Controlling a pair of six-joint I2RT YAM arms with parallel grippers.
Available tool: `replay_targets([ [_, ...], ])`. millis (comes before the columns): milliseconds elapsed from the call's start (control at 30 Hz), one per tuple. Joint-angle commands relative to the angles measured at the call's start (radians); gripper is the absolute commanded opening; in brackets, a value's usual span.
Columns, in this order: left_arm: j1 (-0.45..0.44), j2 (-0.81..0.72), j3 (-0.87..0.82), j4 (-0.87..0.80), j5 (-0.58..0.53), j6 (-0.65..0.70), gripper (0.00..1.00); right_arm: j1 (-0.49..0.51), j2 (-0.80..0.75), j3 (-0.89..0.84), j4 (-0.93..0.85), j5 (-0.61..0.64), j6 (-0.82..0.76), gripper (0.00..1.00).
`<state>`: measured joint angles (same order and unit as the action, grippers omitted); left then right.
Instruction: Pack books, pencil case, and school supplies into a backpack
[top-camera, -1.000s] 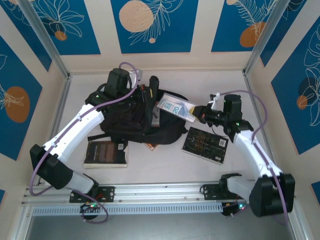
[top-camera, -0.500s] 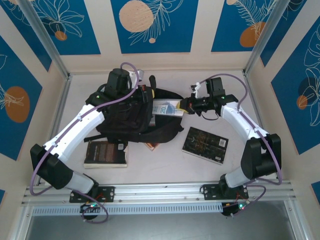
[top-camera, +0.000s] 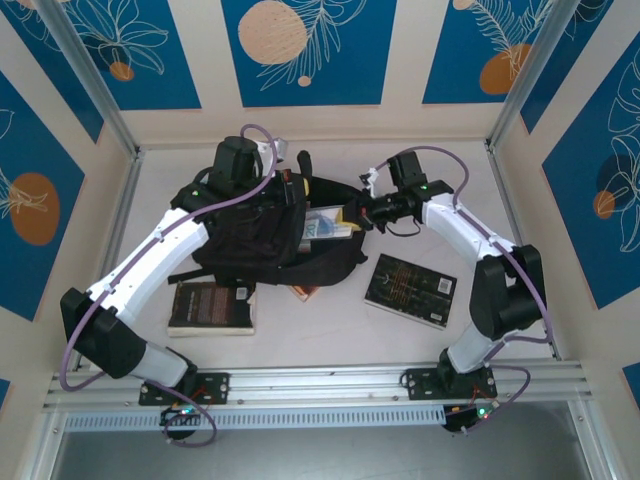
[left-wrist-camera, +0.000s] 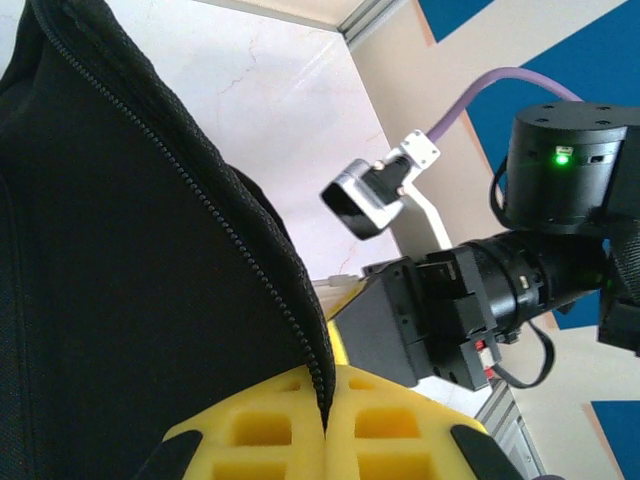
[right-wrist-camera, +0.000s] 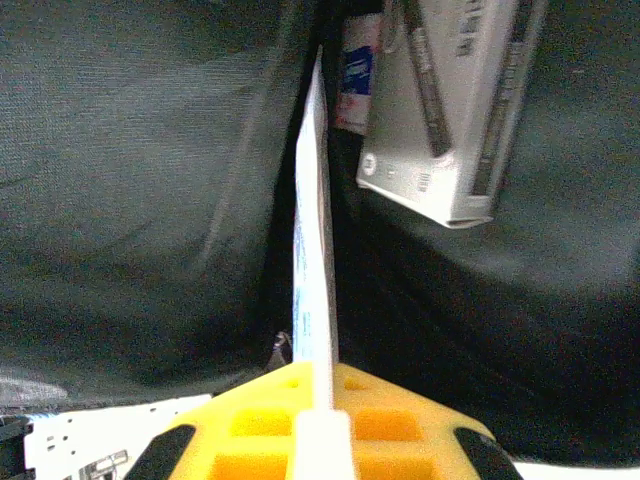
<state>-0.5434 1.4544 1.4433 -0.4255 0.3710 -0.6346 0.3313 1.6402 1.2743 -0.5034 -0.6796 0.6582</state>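
The backpack (top-camera: 250, 245) lies in the middle of the table (top-camera: 330, 330), its mouth facing right and held open. A flat white-and-blue packet sits partway in that mouth, most of it already past the rim. The right gripper (top-camera: 352, 213) has its fingers closed on the outer end of the packet. In the right wrist view the packet (right-wrist-camera: 312, 250) shows edge-on, a thin pale strip running up from between the yellow fingers (right-wrist-camera: 400, 400) into the dark inside of the bag (right-wrist-camera: 130, 150). A pale box (right-wrist-camera: 450, 110) lies deeper in, just to the right of the packet.

The left gripper (top-camera: 285, 190) is at the upper edge of the opening, pinched shut on the zipped rim. In the left wrist view the zip line (left-wrist-camera: 250, 260) runs down to the right into the closed yellow fingers (left-wrist-camera: 260, 430).

Around the bag, a brown-black book (top-camera: 210, 307) lies flat on the near left. A dark book with a gold pattern (top-camera: 410, 288) lies on the near right, apart from the bag. An orange book (top-camera: 303, 292) pokes out from under the bag's near edge.
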Motion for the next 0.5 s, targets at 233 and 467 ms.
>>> replay_targets([
  [233,0.010,0.004,0.007,0.086,0.073,0.001,0.00,0.222,0.269,0.277,0.105,-0.026,0.126,0.07],
  [467,0.026,0.016,0.006,0.096,0.094,-0.014,0.00,0.290,0.403,0.395,0.020,0.054,0.150,0.22],
])
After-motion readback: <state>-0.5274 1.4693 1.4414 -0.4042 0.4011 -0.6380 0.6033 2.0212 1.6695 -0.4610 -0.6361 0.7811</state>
